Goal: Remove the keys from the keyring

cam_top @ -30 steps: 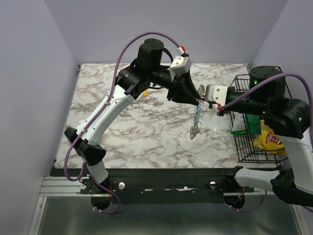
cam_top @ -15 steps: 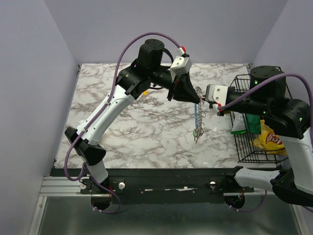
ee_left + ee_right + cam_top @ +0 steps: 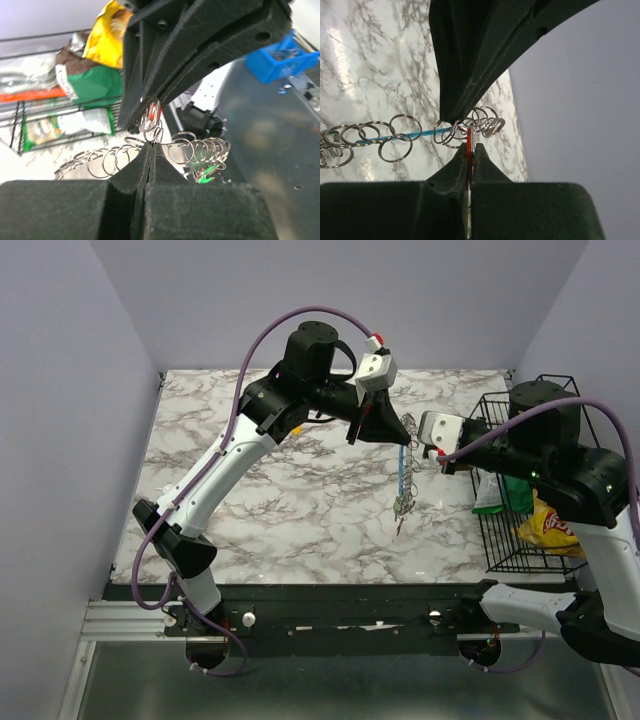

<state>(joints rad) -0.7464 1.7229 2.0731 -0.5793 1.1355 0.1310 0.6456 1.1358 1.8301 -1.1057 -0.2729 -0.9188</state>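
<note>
Keyring (image 3: 403, 478), light, limp and slippery, dangles above the table (image 3: 250, 490), right of centre, between left hand (image 3: 151, 150), pinched on a wire ring (image 3: 134, 142), and right hand (image 3: 469, 150), pinching the stiff red key (image 3: 468, 137), likely the surest hold.

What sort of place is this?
Probably a robot test booth: a left arm and a right arm bolted at a marble-patterned table, plain lilac walls around, a wire basket of snack packets.

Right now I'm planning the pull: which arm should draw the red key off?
Right. The right gripper is shut on the red key; the left gripper is shut on the keyring, so it likely serves better as anchor.
</note>
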